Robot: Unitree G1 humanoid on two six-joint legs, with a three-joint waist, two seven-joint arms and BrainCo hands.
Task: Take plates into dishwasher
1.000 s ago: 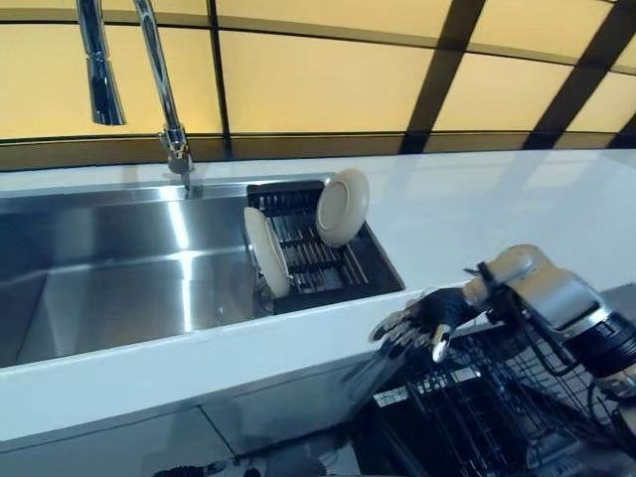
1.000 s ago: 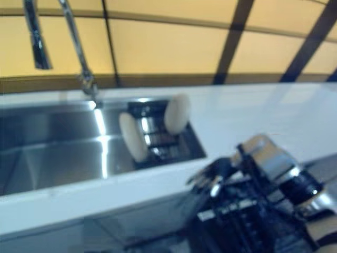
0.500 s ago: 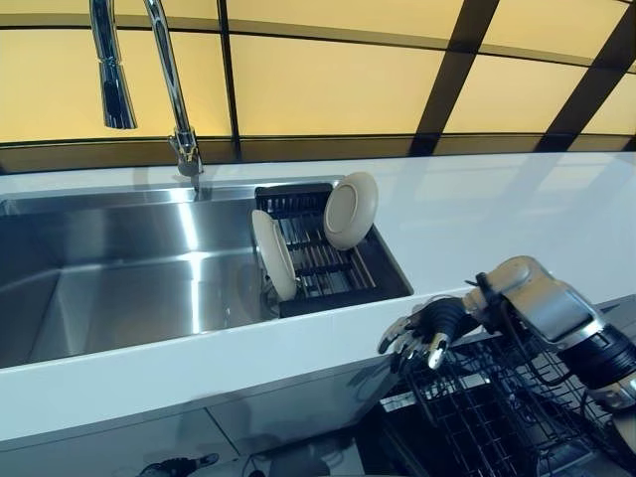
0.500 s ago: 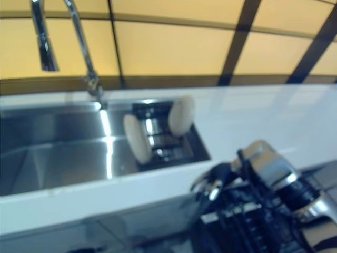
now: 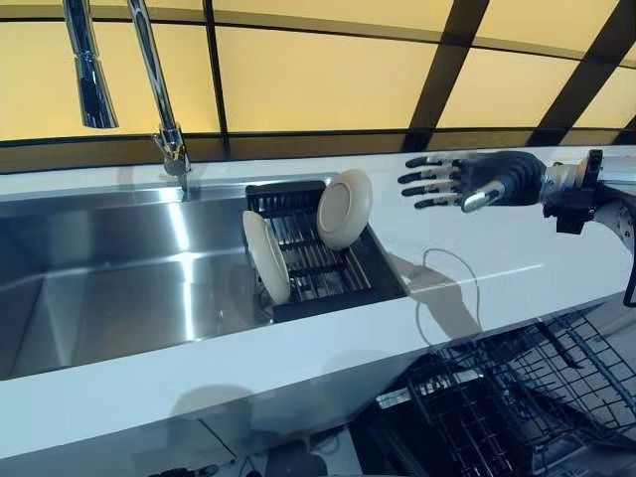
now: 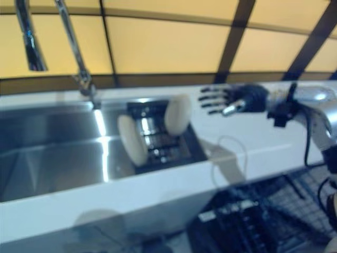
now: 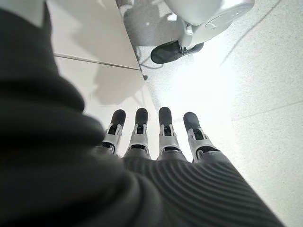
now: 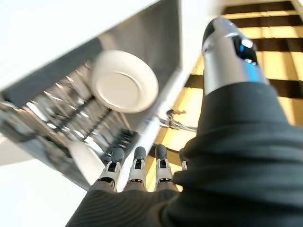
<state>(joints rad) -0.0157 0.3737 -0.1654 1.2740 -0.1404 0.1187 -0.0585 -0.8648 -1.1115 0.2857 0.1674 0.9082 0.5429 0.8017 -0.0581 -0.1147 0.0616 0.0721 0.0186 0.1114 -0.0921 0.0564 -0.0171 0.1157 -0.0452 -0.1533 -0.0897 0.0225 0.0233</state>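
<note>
Bare table (image 5: 497, 248) is lying between the right hand (image 5: 467, 182) and the rack (image 5: 318, 258); two plates (image 5: 344, 207) are standing apart, the tap (image 5: 159, 99) rising behind.

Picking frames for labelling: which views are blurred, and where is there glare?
Left eye view: sharp, with a glare streak on the sink wall. Right eye view: soft overall, plates smeared. Left wrist view: floor washed out by glare. Right wrist view: rack blurred.

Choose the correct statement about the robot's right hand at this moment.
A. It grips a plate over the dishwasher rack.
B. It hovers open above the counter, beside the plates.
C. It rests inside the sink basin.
B: the right hand hangs empty, fingers spread, above the white counter, near the plate leaning in the drying rack.
</note>
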